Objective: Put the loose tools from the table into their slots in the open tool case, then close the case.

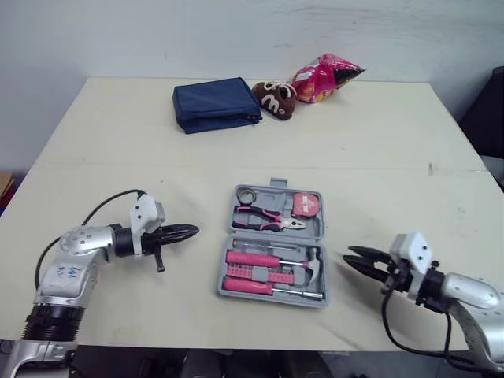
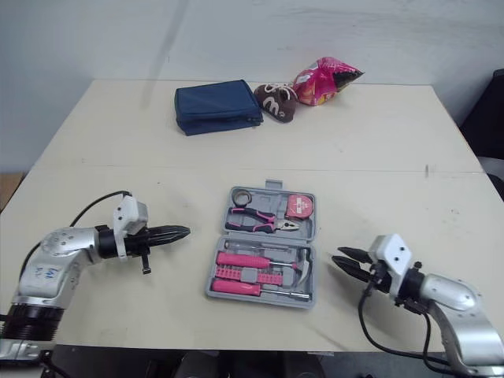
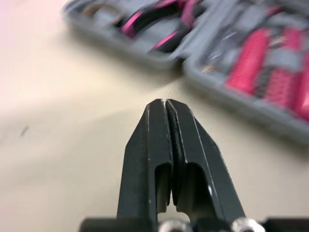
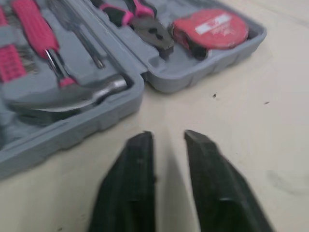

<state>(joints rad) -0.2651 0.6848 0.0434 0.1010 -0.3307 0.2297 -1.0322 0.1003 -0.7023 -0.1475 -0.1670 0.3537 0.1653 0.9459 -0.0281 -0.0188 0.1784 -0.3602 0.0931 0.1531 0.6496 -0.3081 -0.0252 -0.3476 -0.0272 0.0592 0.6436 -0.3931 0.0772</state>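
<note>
A navy pouch (image 1: 216, 105), a small brown shoe (image 1: 274, 100) and a pink snack bag (image 1: 324, 77) sit close together.

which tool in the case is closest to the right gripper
The hammer: its steel head sits at the case edge facing the right gripper. The pliers and tape measure lie in the far half.

Silver metal forearms (image 1: 79, 240), white wrist blocks (image 1: 147, 213) and black cables (image 1: 102, 206) behind the black left claw (image 1: 194, 230) and right claw (image 1: 348, 256); blue scribbles (image 1: 67, 274) on the left.

Even, bright light on the cream table (image 1: 94, 142); the open grey plastic tool case (image 1: 273, 236) casts a faint shadow
</note>
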